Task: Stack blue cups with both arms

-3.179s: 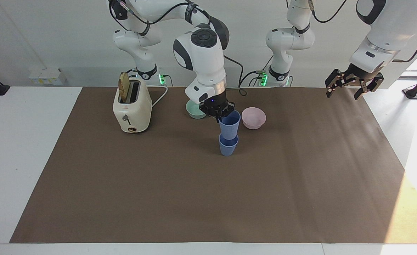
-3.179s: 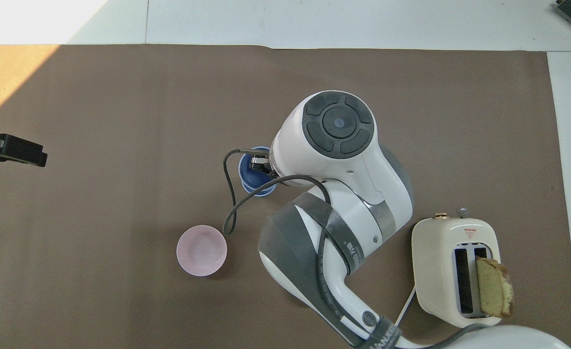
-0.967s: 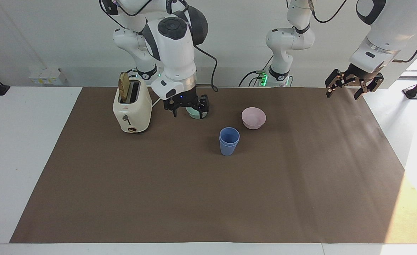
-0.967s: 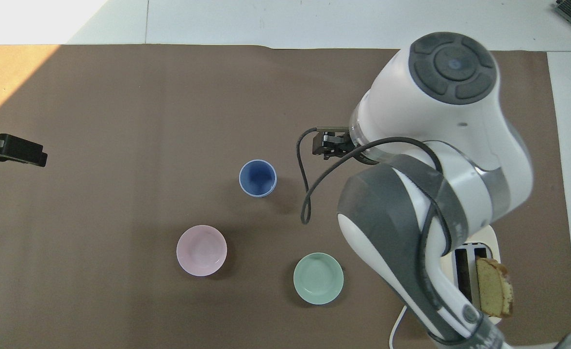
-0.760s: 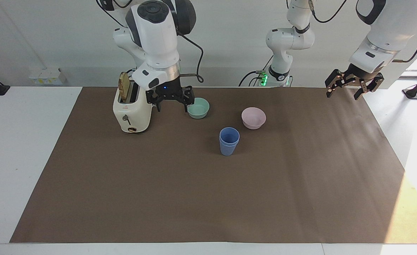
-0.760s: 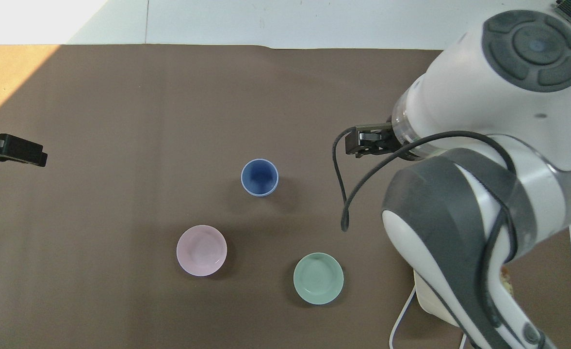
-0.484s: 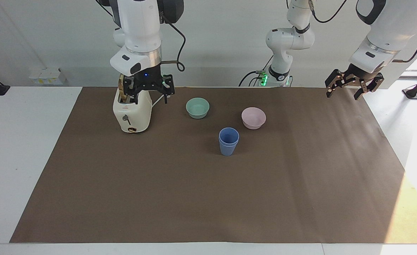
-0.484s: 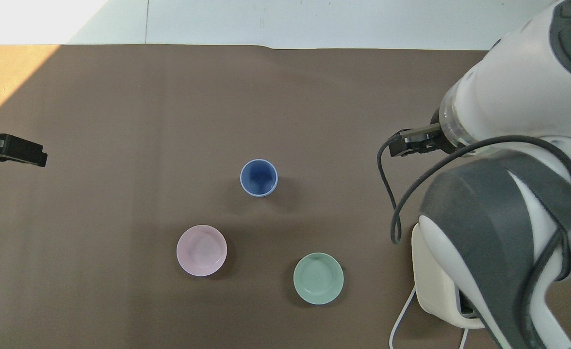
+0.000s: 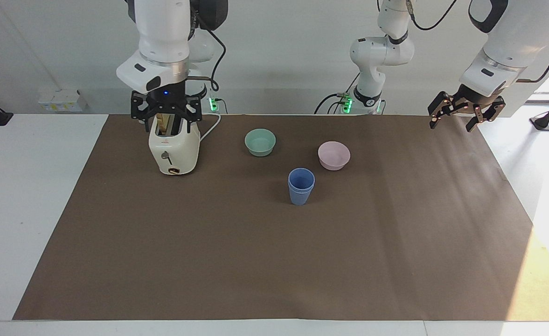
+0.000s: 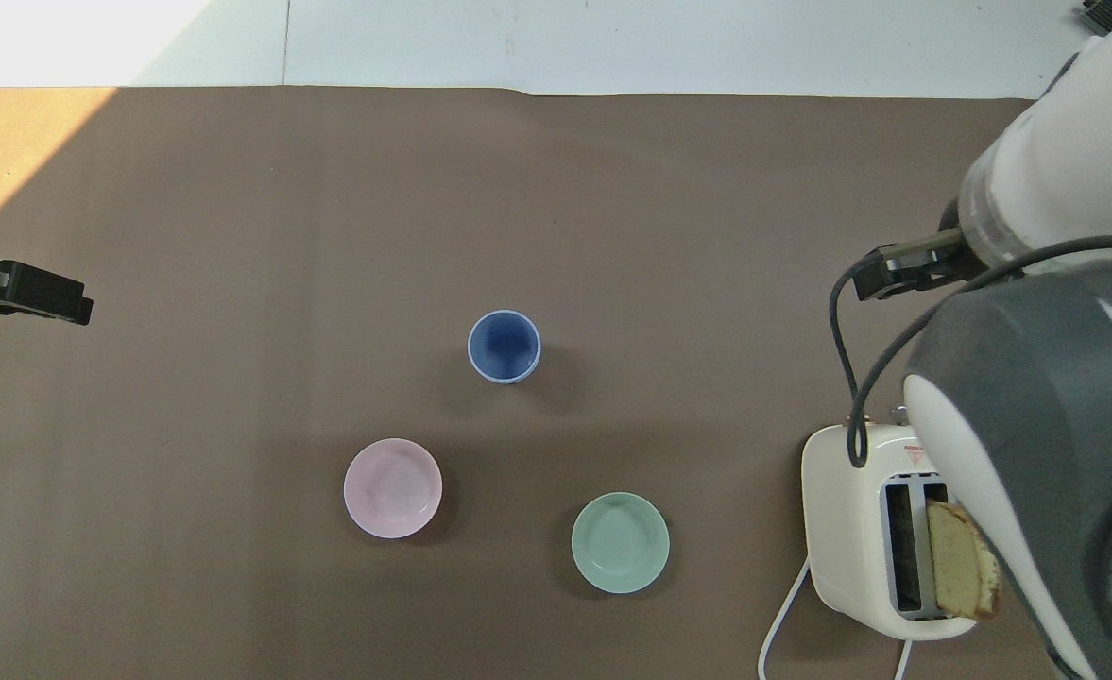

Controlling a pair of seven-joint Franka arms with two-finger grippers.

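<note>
The two blue cups (image 9: 301, 186) stand nested one inside the other as a single upright stack near the middle of the brown mat; the overhead view shows the stack (image 10: 504, 347) from above. No gripper touches them. My right gripper (image 9: 166, 116) is open and empty, raised over the mat beyond the toaster at the right arm's end; in the overhead view the right gripper (image 10: 896, 269) is mostly hidden under its own arm. My left gripper (image 9: 452, 123) is open and empty, waiting over the mat's corner at the left arm's end, and its tip shows in the overhead view (image 10: 22, 293).
A cream toaster (image 9: 174, 149) with a slice of bread (image 10: 960, 559) in one slot stands nearer to the robots than the right gripper. A mint-green bowl (image 9: 260, 141) and a pink bowl (image 9: 333, 155) sit nearer to the robots than the cups. The brown mat (image 9: 255, 261) covers the table.
The right gripper lowered the upper cup into the lower one, let go, then rose and swung past the green bowl to above the mat beyond the toaster. The left arm has not moved.
</note>
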